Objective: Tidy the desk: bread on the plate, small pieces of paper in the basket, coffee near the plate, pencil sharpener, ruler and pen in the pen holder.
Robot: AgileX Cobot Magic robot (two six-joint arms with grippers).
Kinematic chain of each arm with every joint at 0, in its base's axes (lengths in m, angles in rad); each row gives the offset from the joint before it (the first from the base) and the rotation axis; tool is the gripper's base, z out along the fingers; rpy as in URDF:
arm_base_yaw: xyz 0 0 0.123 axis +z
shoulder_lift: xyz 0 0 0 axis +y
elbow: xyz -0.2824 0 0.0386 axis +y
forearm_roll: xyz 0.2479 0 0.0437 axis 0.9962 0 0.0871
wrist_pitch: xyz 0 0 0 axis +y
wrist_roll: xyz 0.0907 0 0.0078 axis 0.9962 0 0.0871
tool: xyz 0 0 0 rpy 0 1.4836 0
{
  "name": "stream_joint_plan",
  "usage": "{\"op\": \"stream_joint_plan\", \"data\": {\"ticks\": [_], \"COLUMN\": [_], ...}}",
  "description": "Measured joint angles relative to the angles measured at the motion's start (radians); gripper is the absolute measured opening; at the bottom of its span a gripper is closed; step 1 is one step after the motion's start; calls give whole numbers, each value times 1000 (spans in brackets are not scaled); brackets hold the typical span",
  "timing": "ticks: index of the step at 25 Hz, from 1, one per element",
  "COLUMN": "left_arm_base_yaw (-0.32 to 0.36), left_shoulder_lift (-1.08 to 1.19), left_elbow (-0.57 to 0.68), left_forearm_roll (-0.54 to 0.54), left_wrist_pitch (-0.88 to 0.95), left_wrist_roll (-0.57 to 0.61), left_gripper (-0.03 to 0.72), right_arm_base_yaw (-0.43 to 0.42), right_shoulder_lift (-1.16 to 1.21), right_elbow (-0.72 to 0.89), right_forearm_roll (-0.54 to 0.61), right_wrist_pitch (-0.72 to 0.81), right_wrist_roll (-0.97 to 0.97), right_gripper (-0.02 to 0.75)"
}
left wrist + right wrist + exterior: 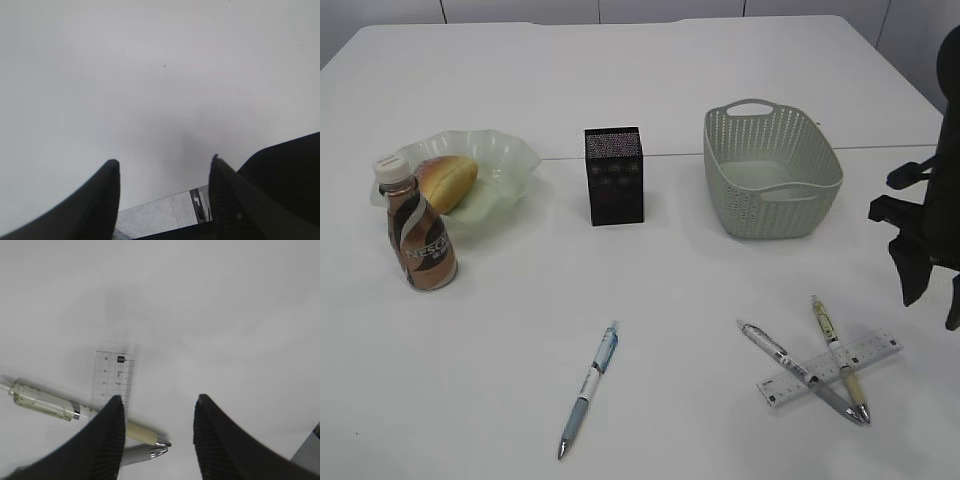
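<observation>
The bread (447, 182) is lying in the pale green plate (510, 152) at the far left of the white tabletop (650, 90), with the coffee (417, 232) standing upright just in front of the plate, its cap overlapping the dish's near rim in the exterior view. The black mesh pen holder (614, 176) is standing upright near the middle, apart from the plate, and the grey-green basket (772, 170) is sitting to its right, showing a bare floor.

Nearer the front edge, a blue-and-white pen (590, 388) is lying alone at a slant, well apart from the holder. To the right, the clear ruler (832, 369) is resting flat with two more pens across it: a silver pen (802, 371) and a pale yellowish pen (838, 357), the two coming together only at their tips, in front of the ruler.

The right claw (156, 432) is hanging above this cluster with its two dark fingers (107, 440) spread and nothing between them; in the right wrist view the ruler and the tips of both pens are lying just beside the left-hand finger. In the exterior view only a dark part of the right arm is showing at the right edge.

The left claw (164, 192) is also standing spread and empty, hovering over bare tabletop near its edge, with floor showing below the edge.
</observation>
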Motion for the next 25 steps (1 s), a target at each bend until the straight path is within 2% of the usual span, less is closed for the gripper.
{"op": "stream_joint_plan", "data": {"ticks": [19, 21, 25], "left_arm_base_yaw": [0, 0, 0], "left_shoulder_lift": [0, 0, 0], "left_elbow": [0, 0, 0], "left_forearm_roll": [0, 0, 0], "left_wrist_pitch": [0, 0, 0], "left_wrist_roll": [-2, -2, -2], "left_gripper": [416, 416, 416], "right_arm_base_yaw": [0, 0, 0], "right_shoulder_lift": [0, 2, 45], "right_elbow": [0, 0, 0], "right_forearm_roll": [-15, 5, 80], "right_wrist_pitch": [-38, -42, -42], "right_wrist_roll": [6, 6, 8], "right_gripper": [334, 354, 452]}}
